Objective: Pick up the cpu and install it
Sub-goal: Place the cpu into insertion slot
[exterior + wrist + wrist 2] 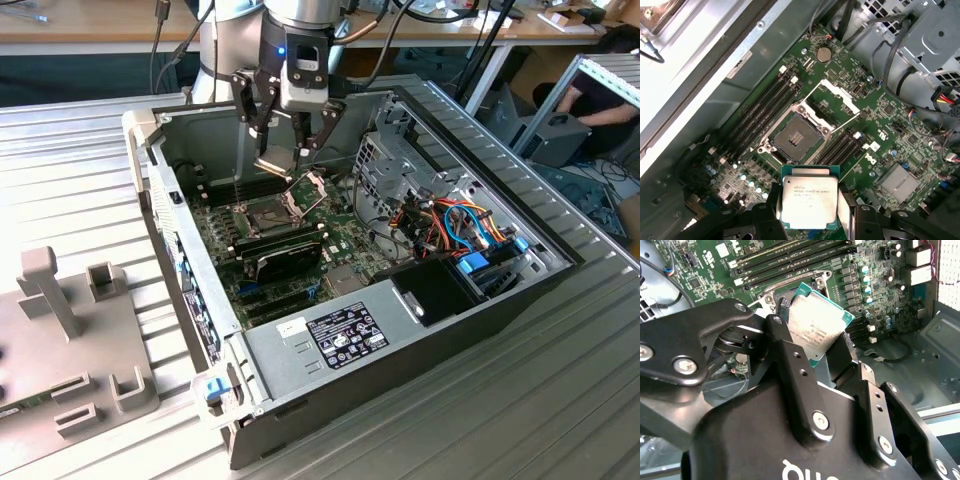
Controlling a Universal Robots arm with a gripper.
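Above the open grey metal computer case [150,165], the arm's black two-fingered gripper [285,152] [812,347] [809,214] is hanging over the green motherboard [345,250] [880,137]. It is clamping the cpu [272,165] [817,327] [809,202], a small thin square chip with a flat silver-grey metal top and a green edge. In both wrist views the black fingers [782,340] [771,212] are pressing on two opposite edges of the chip, one on each side.

The cpu is being held in the air, clear of the board. The square black cpu socket [250,212] [795,137] is lying bare beneath and a little aside of it, with no chip seated in it. The hinged silver metal socket frame [305,190] [837,95] is standing swung open beside the socket. Rows of long black memory slots [757,117] [790,260] are running along the board just beside the socket. A long black module [285,255] is lying across the board on the socket's near side in the exterior view.

The case is resting on a ribbed silver metal table [80,170]. A grey power supply box with a dark label [330,335] is sitting in the case's near corner. A grey plastic fixture [70,330] is standing on the table at the exterior view's left. A person in dark clothes [600,90] is sitting at the exterior view's far right.
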